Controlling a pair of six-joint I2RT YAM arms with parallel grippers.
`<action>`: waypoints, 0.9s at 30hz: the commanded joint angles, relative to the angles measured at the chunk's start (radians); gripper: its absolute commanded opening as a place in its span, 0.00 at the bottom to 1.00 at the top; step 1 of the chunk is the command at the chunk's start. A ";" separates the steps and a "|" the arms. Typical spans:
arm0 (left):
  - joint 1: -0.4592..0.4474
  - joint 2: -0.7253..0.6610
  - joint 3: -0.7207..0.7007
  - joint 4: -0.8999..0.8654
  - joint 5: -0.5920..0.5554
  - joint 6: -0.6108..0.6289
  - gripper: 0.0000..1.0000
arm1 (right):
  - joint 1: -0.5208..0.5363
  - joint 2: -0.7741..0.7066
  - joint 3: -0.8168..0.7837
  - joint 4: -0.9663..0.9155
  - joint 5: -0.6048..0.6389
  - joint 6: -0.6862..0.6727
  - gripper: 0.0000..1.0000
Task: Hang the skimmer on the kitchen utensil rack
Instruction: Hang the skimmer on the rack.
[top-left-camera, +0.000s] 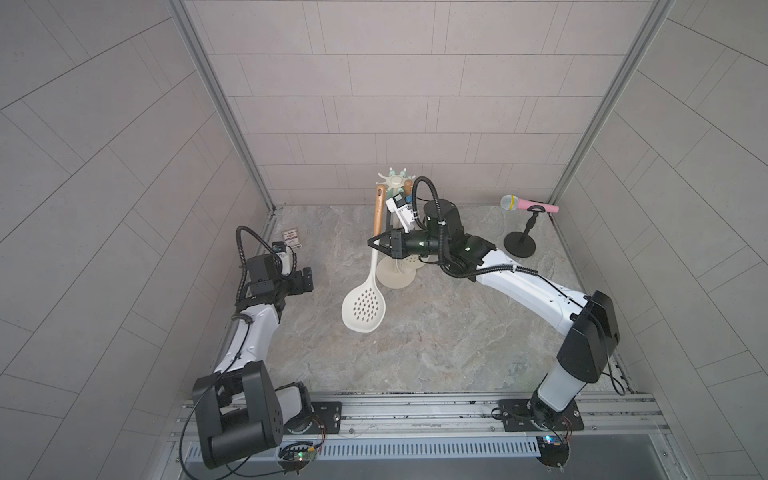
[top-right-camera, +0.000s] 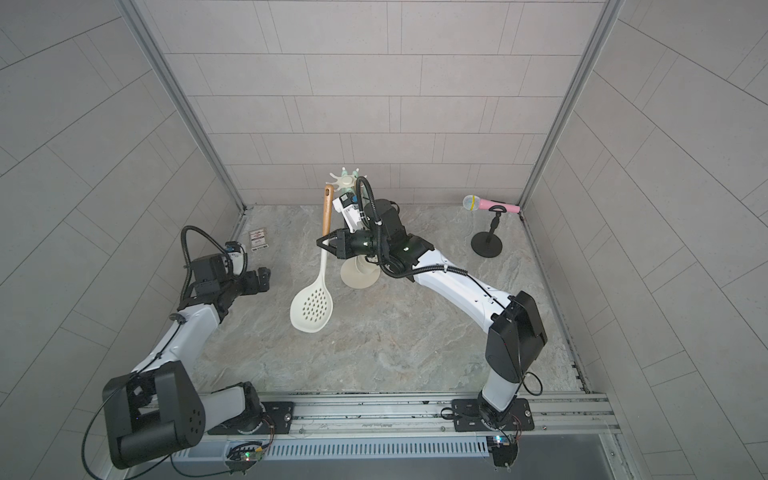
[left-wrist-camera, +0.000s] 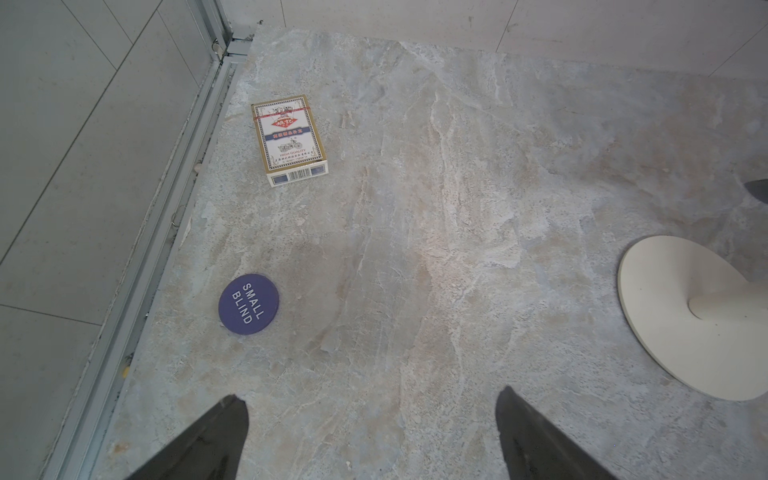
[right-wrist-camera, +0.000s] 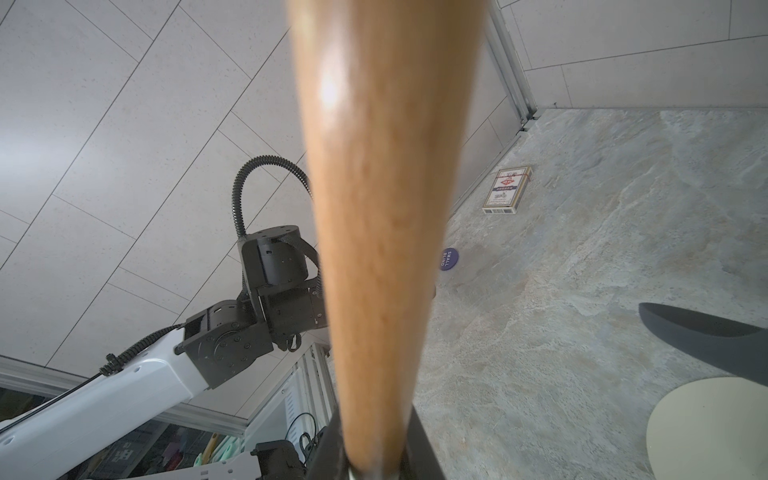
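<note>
The skimmer has a cream perforated head (top-left-camera: 363, 309) (top-right-camera: 311, 307) and a wooden handle (top-left-camera: 378, 212) (right-wrist-camera: 374, 208). It hangs almost upright above the table, head down. My right gripper (top-left-camera: 374, 245) (top-right-camera: 322, 243) (right-wrist-camera: 376, 449) is shut on the low end of the wooden handle. The handle's top end sits just left of the kitchen utensil rack's crown (top-left-camera: 392, 179) (top-right-camera: 345, 179) and slightly below it. The rack's round cream base (top-left-camera: 399, 276) (left-wrist-camera: 665, 324) stands behind my right wrist. My left gripper (top-left-camera: 307, 280) (left-wrist-camera: 370, 399) is open and empty, low at the table's left.
A pink microphone (top-left-camera: 528, 203) rests on a short black stand (top-left-camera: 519, 245) at the back right. A card box (top-left-camera: 292, 239) (left-wrist-camera: 289, 141) and a purple chip (left-wrist-camera: 248, 303) lie near the left wall. Other utensils hang on the rack, one with a dark tip (right-wrist-camera: 706, 332).
</note>
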 joint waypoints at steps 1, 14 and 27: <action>0.010 -0.004 0.022 -0.009 0.012 0.010 1.00 | 0.000 -0.011 0.020 0.048 0.010 0.014 0.00; 0.012 0.002 0.022 -0.010 0.017 0.010 1.00 | -0.028 -0.048 -0.044 0.100 0.016 0.044 0.00; 0.013 0.008 0.026 -0.013 0.019 0.009 1.00 | -0.030 -0.026 -0.003 0.089 -0.068 0.051 0.00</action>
